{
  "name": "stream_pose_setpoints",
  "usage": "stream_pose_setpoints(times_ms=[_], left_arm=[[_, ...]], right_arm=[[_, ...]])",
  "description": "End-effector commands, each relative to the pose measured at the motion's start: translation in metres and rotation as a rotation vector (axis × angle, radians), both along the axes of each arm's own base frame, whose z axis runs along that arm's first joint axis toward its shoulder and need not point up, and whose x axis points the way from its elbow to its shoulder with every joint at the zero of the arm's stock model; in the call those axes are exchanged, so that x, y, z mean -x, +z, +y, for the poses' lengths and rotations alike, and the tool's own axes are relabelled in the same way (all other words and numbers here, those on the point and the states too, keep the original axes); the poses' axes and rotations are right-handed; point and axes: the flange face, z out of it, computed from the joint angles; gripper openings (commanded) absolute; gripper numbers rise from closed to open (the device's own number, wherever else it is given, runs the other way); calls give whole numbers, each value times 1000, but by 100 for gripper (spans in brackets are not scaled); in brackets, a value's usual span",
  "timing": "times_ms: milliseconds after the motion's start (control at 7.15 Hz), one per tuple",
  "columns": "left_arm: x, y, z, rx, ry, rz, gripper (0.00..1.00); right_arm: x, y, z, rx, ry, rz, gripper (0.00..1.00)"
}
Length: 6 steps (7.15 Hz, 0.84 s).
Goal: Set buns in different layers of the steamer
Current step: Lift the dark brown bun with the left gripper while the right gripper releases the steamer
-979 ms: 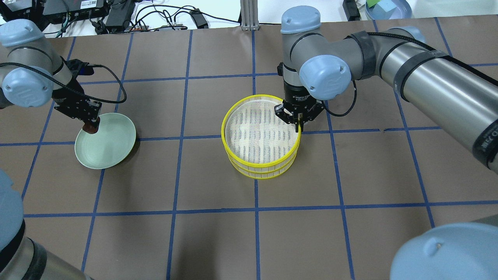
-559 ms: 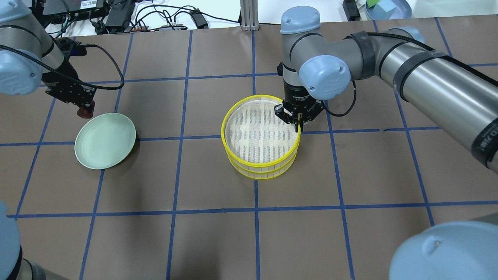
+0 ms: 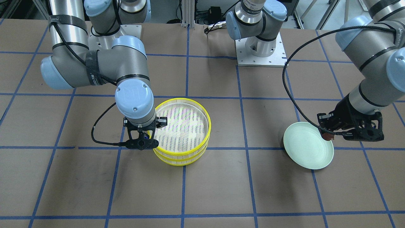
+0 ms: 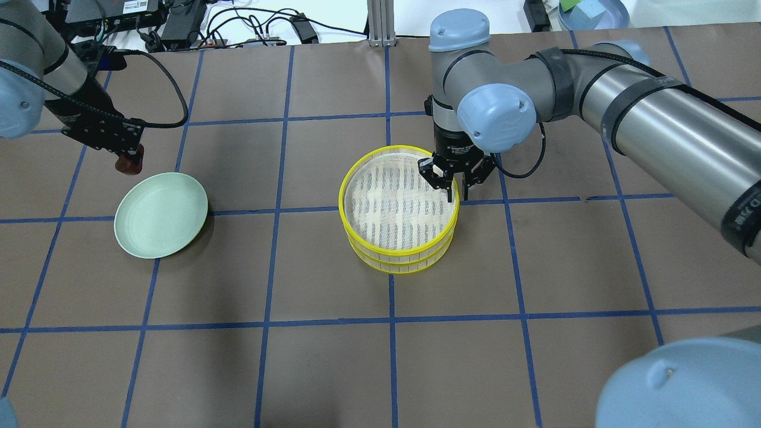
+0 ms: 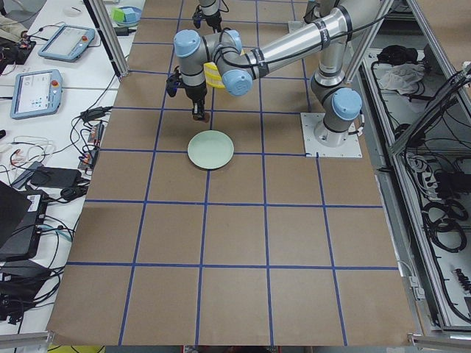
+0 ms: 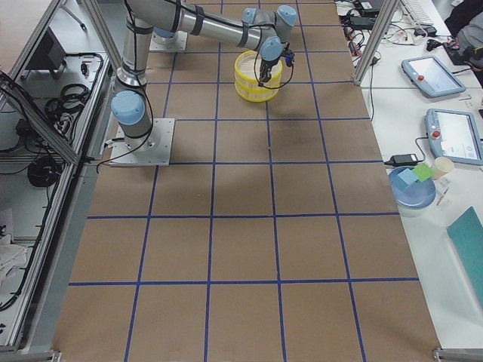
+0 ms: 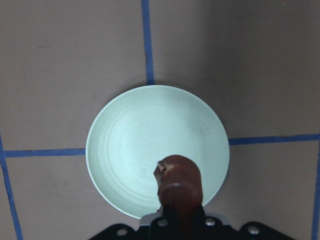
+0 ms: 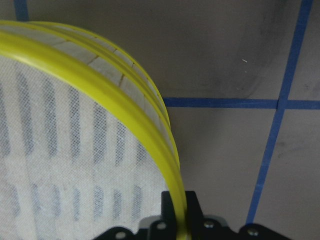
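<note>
The two steamer layers stand stacked at mid-table, the upper layer on the lower layer. The upper mesh floor holds nothing. My right gripper straddles the upper rim on its right side, jaws slightly apart, one finger inside and one outside. My left gripper is shut on the dark reddish-brown bun and holds it in the air over the far edge of the pale green plate. The bun also shows in the front view. The pale bun is hidden in every view.
The plate holds nothing and lies on the brown paper with blue tape lines. The left arm's cable loops beside the plate. Cables and boxes lie beyond the table's far edge.
My left gripper lifted the dark bun off the plate and carried it up toward the plate's far-left edge. My right gripper's fingers spread slightly on the steamer rim.
</note>
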Motion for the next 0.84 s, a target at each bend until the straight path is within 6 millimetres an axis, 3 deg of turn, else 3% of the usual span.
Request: stream_pose_setpoints(times_ms=[0, 280, 420, 559, 699], left_arm=[[17, 12, 1, 30, 37, 21, 0], [63, 26, 2, 67, 78, 62, 0], [102, 37, 7, 86, 82, 68, 0], [152, 45, 15, 114, 72, 87, 0], [200, 50, 21, 156, 121, 101, 0]], right_arm=[[3, 64, 9, 115, 4, -27, 100], [26, 172, 50, 258, -21, -50, 100], [42, 224, 80, 276, -41, -49, 100], [60, 269, 90, 277, -73, -51, 100], [64, 299, 98, 294, -78, -53, 100]])
